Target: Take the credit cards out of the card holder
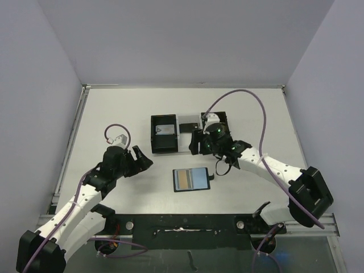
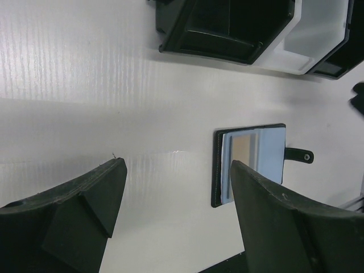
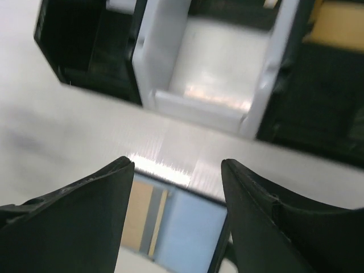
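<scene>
Fingers (image 2: 74, 210) spread, both sides; card holder (image 1: 191, 180) open.

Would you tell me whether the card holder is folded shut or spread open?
Spread open, lying flat: the card holder shows its blue-grey pockets face up, a tan card in one, and its closing tab sticking out sideways.

Card holder (image 1: 191, 180) on table (image 1: 125, 114), in front of boxes (image 1: 164, 133), apart from them.

white left arm (image 1: 73, 207) and right arm (image 1: 274, 168), black joints (image 1: 310, 196), purple cables (image 1: 250, 91), black wedge-shaped fingers (image 2: 85, 210)
</scene>
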Tool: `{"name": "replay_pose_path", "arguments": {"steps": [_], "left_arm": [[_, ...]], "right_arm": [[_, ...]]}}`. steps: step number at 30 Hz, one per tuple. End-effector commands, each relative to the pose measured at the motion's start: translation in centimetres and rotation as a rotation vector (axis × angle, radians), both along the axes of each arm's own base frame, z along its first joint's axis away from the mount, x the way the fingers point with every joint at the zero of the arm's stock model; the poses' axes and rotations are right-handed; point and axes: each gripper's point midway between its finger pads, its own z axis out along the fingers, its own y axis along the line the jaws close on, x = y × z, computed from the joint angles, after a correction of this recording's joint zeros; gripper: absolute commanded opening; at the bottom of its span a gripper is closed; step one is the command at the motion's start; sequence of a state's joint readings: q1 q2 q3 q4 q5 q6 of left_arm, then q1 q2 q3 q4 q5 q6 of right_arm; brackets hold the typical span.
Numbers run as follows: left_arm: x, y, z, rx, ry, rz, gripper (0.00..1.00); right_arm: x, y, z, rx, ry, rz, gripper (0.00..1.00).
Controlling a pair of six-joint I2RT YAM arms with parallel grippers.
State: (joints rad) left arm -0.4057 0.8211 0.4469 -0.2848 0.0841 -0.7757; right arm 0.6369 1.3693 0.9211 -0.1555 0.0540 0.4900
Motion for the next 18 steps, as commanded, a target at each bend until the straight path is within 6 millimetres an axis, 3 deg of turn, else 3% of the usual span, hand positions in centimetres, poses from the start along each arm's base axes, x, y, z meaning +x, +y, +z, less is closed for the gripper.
{"name": "replay_pose_path", "arguments": {"steps": [1,7,18], "left_arm": [[0.9,0.1,1.8,-0.05,-0.087,0.037,0.73],[0.4,0.7,1.2,-0.042,-0.098,0.054,0.73],[0.2,0.7,1.1,-0.051,-0.106,0.049,0.73]], "right_arm": [[-4.0,2.5,-1.8,0.037,0.075,-0.068,0.64],[-6.6,4.2,-4.2,-0.035,0.096,-0.064,0.65],[-8.3,7.6,-7.6,-0.111,0.165,-0.009,0.64]]}}
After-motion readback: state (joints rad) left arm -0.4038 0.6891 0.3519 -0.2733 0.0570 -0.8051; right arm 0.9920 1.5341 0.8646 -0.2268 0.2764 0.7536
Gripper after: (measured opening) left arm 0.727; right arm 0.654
